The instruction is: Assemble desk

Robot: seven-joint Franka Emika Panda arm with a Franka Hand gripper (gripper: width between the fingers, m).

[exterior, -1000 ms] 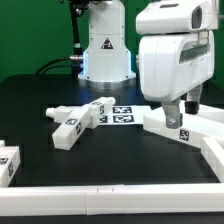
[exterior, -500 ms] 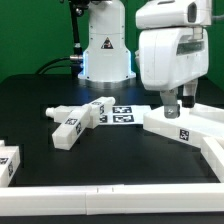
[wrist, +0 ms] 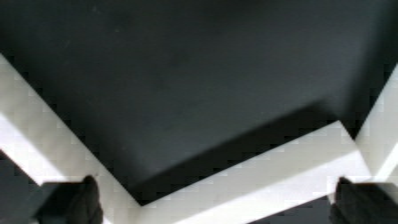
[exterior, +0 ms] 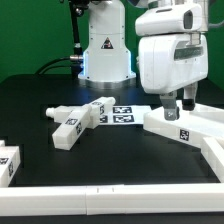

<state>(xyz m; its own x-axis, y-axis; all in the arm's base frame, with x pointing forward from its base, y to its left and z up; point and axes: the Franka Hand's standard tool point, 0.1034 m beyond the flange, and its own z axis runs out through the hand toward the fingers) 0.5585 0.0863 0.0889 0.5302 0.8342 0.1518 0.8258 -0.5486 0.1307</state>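
The claw hangs at the right of the exterior frame, open and gripping nothing; the wrist view shows its fingertips spread wide. Just beneath lies bare black tabletop, the desk panel off to one side, its visible edge running toward the lower right, a corner of the white frame between the fingers. A straight descent should straddle that rim. The loose legs lie well apart, centre left

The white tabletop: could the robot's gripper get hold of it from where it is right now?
No, it must move over the tabletop first. The gripper hangs open above the black table, beside the white tabletop, with nothing showing between them. The loose legs lie apart, toward the exterior view's left.
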